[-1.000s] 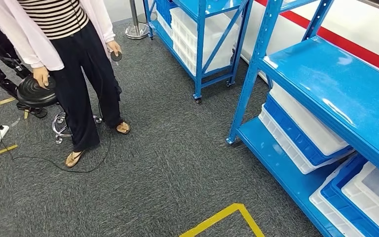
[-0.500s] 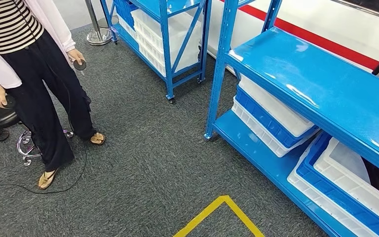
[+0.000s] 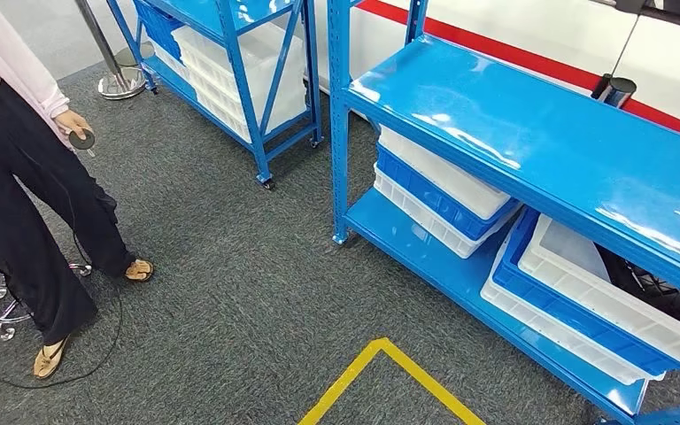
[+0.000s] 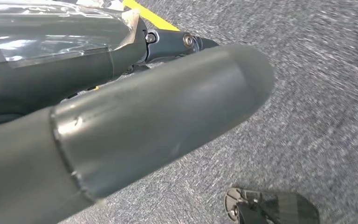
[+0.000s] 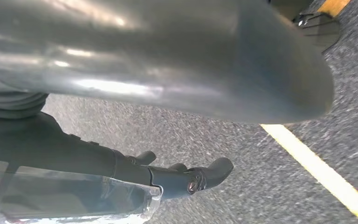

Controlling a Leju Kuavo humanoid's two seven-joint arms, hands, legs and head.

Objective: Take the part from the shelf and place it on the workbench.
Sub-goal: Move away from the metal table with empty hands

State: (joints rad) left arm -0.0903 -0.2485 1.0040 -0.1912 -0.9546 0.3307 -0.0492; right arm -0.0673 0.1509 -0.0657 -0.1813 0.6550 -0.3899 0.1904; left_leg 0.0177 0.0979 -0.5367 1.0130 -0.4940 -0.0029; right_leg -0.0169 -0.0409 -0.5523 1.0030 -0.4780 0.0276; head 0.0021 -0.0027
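A tall blue shelf [image 3: 531,146] stands to my right in the head view, its upper board bare and glossy. On its lower board sit stacked white and blue bins [image 3: 447,190]. A black part [image 3: 660,290] lies in the white bin [image 3: 584,274] at the right, half hidden under the upper board. A small dark cylinder [image 3: 615,89] stands behind the shelf's far edge. My left hand [image 4: 121,93] hangs over grey carpet, thumb and fingers apart, holding nothing. My right hand [image 5: 144,70] hangs the same way, empty, near a yellow floor line [image 5: 321,175].
A person [image 3: 18,195] in black trousers stands at the left, holding a small round controller [image 3: 81,139]. A second blue shelf on castors [image 3: 239,62] with white bins stands farther back. Yellow tape [image 3: 381,376] marks the carpet. A chrome stool base [image 3: 0,301] is at far left.
The whole view has swung to the right: the person slid toward the left edge, and the near shelf, its bins and the black part came further into view.
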